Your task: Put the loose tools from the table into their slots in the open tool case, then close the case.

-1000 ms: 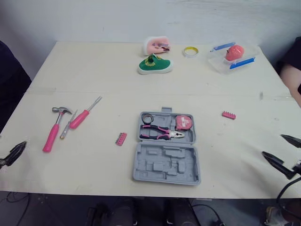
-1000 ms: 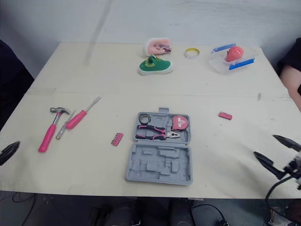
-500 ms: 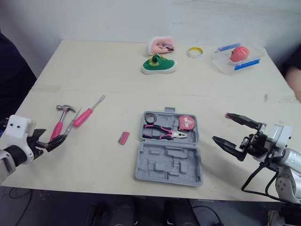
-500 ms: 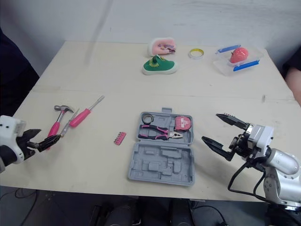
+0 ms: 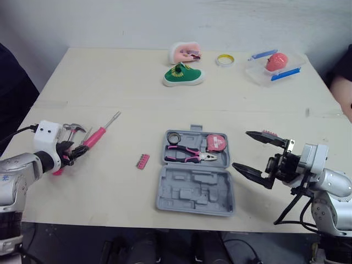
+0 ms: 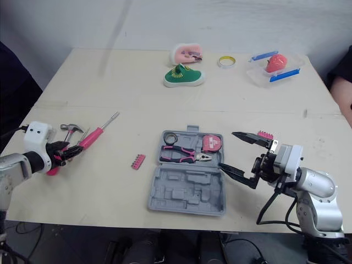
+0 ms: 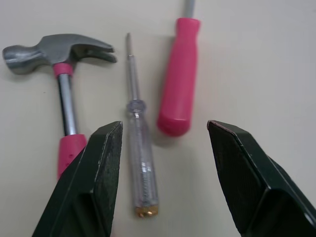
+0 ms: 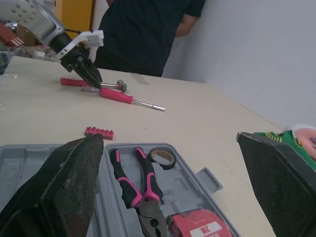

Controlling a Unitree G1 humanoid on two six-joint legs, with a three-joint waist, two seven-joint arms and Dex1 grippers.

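Noted both in from table (image 5: 110,82) edge: left end effector (image 5: 78,152) open over tester screwdriver (image 7: 140,163) between hammer (image 7: 59,49) and pink screwdriver (image 7: 178,74), right end effector (image 5: 240,148) open wide beside tool case (image 5: 195,190), so first pickup likely starting.

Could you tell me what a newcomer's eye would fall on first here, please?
The open grey tool case at the table's middle draws the eye, holding pink-handled pliers and a pink tape measure, with the right gripper spread wide beside its right edge. On the table's left, the open left gripper is poised at a pink-handled hammer, a clear screwdriver and a pink screwdriver.
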